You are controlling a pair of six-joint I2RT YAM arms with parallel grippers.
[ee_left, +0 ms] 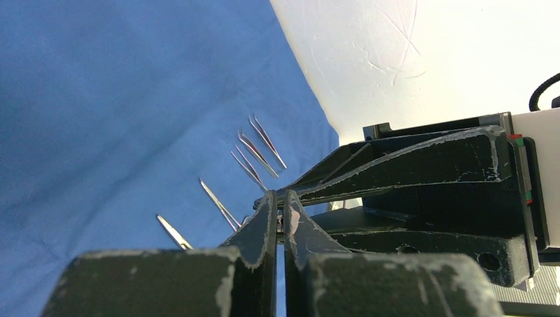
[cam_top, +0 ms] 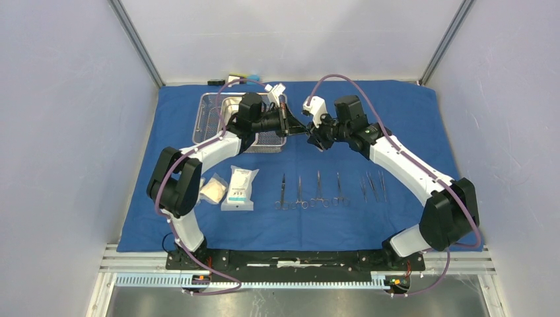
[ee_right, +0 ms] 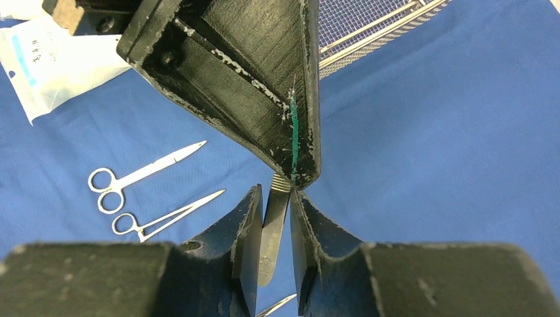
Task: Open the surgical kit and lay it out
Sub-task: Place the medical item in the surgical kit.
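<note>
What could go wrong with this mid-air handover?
Dropping: the steel instrument is pinched at one end by the left gripper, while the right gripper has its jaws around it with a gap on one side; releasing now may let it fall. Scatter: a fall could land on the scissors laid out on the blue cloth below.

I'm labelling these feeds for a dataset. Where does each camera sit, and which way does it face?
Top external: above and behind the bases, looking down on the blue cloth; both arms show whole, left gripper facing right gripper.
Left wrist: looks along its own shut fingers at the right gripper, laid-out instruments beyond.
Right wrist: looks down past its own fingers, either side of a steel instrument, at the left gripper's tip.
Shared: each wrist view shows the other gripper; top and right wrist both show the mesh basket.
</note>
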